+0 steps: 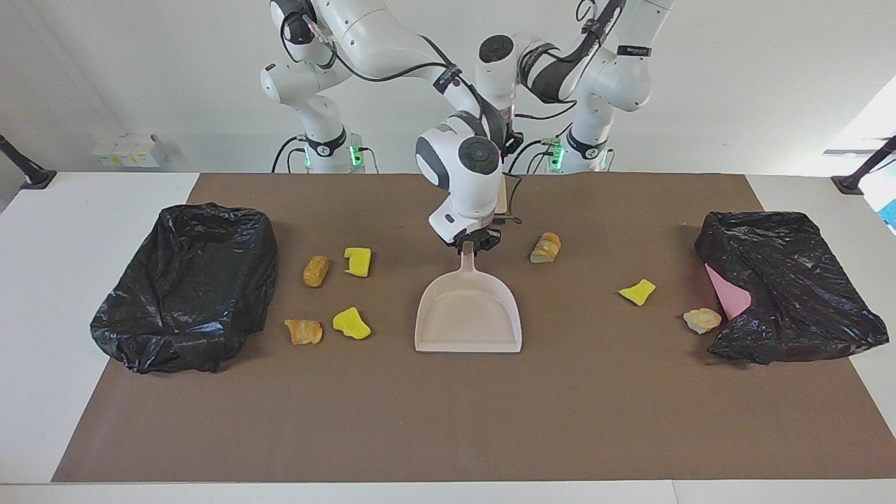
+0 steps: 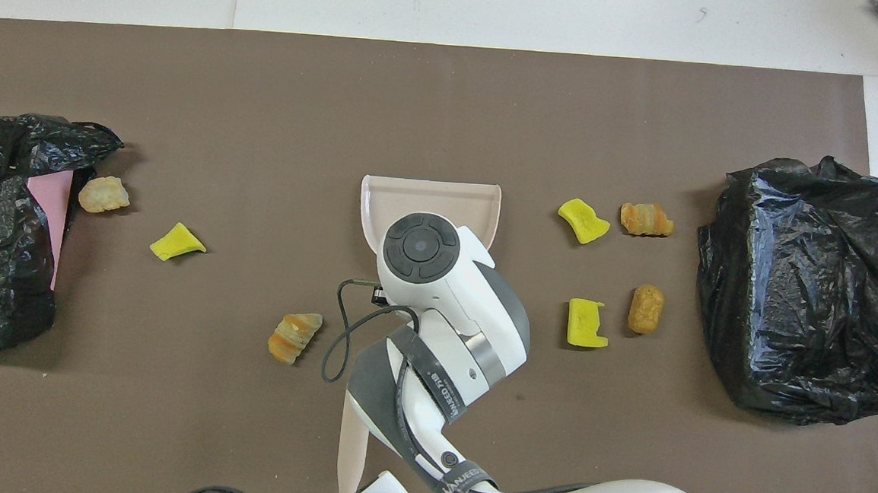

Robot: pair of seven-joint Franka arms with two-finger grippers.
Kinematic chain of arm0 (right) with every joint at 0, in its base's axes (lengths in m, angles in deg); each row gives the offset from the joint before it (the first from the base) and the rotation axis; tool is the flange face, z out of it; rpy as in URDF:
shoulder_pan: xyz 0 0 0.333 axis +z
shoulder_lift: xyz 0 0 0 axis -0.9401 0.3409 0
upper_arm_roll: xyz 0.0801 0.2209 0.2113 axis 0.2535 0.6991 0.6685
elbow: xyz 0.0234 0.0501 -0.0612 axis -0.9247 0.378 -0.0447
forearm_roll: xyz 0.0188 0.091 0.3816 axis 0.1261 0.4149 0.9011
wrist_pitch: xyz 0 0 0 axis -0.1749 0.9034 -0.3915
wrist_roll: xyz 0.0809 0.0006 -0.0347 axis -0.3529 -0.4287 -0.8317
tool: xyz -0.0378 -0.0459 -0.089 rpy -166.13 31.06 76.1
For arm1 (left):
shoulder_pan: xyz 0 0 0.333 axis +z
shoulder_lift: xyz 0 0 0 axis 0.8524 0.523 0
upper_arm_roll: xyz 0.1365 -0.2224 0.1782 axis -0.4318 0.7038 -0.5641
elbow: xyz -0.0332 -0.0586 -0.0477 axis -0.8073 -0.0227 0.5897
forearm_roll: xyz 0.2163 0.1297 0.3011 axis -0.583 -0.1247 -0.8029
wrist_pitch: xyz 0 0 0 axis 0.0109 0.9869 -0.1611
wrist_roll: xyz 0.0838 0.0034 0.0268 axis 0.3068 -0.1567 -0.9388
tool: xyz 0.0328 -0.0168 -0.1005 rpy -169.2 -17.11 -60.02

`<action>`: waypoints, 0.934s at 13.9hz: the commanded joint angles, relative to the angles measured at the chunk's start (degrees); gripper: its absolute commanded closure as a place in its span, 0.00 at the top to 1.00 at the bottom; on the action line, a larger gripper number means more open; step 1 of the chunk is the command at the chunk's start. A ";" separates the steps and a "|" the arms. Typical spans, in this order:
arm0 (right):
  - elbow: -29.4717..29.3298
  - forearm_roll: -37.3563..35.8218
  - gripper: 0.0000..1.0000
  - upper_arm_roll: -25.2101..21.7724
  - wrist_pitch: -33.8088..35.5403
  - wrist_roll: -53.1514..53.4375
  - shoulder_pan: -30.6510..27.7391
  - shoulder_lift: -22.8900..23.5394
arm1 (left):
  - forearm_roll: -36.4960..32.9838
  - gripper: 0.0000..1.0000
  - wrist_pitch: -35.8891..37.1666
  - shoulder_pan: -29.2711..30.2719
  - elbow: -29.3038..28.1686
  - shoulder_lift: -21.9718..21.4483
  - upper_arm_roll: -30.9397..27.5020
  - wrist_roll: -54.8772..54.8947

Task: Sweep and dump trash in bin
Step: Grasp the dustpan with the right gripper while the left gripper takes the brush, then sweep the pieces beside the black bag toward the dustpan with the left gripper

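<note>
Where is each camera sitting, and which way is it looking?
Facing view: high up across the table, looking back at the robots; both arms show down to their bases, with the right gripper on the dustpan handle.
Overhead view: high above the robots' own end, looking forward and steeply down; mostly the right arm shows, coming in from the bottom edge, plus the brush handle.
Both share: the dustpan, the seven trash scraps and the two black bags, seen half a turn apart.

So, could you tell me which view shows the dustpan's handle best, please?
The facing view: the dustpan handle runs in plain sight up to the right gripper closing on its end. In the overhead view the right arm covers the handle; only the pan's front shows.
</note>
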 commanded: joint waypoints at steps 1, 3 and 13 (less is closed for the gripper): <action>1.51 0.94 0.00 0.12 -0.96 0.50 -0.63 -1.45 | -1.58 0.00 1.38 5.80 -1.27 -3.08 0.21 0.35; 1.15 0.06 0.00 0.12 -0.96 -0.12 -0.37 -1.36 | -2.28 0.00 1.38 11.06 -0.83 -2.82 0.30 0.44; 1.42 0.06 0.00 0.03 -1.14 -0.73 -0.89 -1.27 | -8.35 0.00 0.14 38.31 12.15 10.35 0.12 23.27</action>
